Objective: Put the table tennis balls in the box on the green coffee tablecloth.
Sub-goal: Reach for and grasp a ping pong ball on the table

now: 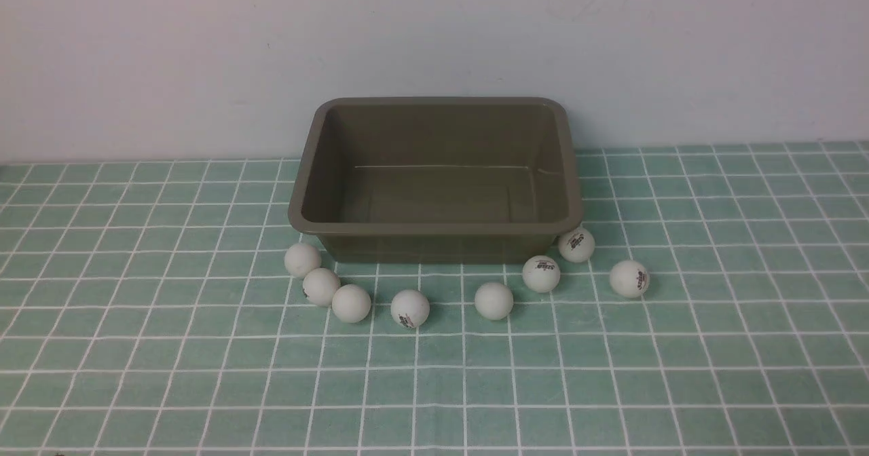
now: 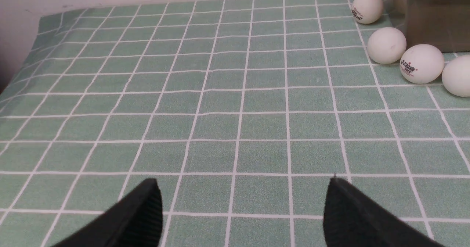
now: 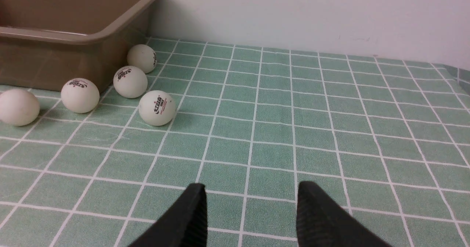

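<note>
Before the box (image 1: 434,227) lie logo-printed balls (image 1: 409,308); left gripper (image 2: 243,199) gapes, right gripper (image 3: 251,199) half open.

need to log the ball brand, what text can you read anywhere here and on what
No text reads for certain.
Rightmost ball: dark logo with small reddish marks under it, too blurred to read.
Left-side ball, left wrist view: same kind of print, too blurred.
Other balls: prints too small.
Box and cloth: none.
</note>
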